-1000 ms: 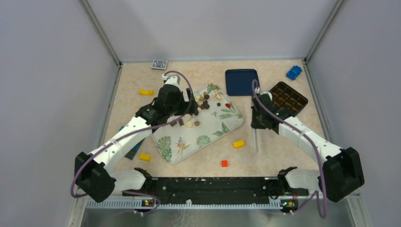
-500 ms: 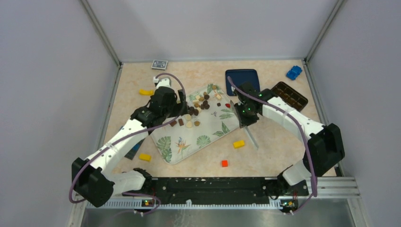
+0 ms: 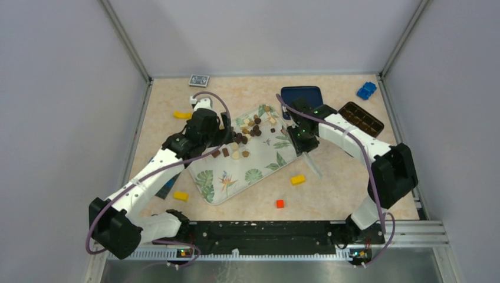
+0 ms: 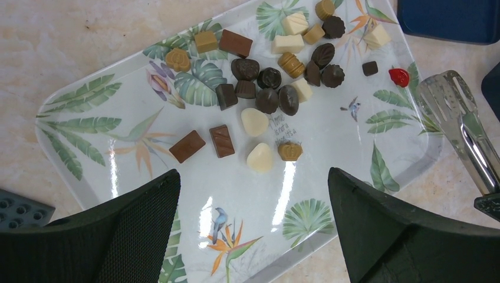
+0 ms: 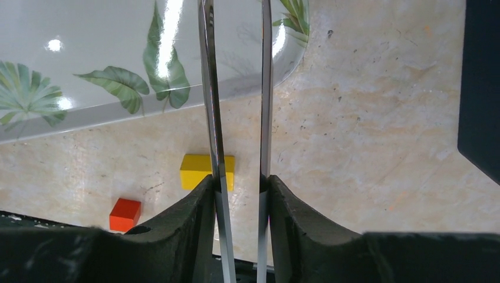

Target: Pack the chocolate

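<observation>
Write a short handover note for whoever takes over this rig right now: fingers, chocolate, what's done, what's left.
Left gripper: open, empty, hovering over the leaf-print tray.
Right gripper: partly open around metal tongs, whose tips are at the tray's right edge.
Chocolate: a loose scatter on the tray's far half.
Brown compartment box: on the table beyond the right arm; how full it is cannot be told.
Done: tongs in hand.
Left: move the pieces from tray to box.
</observation>
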Motion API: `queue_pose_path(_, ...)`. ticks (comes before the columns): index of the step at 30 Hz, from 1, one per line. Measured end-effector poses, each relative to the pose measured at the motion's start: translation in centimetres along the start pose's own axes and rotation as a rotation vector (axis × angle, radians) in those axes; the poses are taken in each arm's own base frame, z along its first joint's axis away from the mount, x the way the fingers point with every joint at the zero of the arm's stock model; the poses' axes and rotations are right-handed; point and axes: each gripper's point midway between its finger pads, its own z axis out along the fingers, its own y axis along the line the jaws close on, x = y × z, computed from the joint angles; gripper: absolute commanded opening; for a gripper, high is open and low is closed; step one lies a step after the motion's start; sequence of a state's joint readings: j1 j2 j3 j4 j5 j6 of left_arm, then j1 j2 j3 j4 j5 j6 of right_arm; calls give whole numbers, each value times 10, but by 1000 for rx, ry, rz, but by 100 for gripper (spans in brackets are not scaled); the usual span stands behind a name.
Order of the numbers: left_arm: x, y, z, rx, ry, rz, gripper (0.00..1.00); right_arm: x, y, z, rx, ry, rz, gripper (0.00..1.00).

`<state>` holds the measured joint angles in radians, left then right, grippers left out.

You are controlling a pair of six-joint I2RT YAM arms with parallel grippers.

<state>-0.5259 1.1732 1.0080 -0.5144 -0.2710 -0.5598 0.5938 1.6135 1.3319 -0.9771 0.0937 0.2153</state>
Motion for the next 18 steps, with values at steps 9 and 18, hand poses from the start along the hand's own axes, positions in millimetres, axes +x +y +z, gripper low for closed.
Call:
queue_pose_path(9,1,3,-1,-12,2,-9,99,-3,-1,12,19,27,-31,36)
queue_pose_path(18,-3,4,-7,-12,-17,-21,99,-3,-1,20,23,44,-48,40)
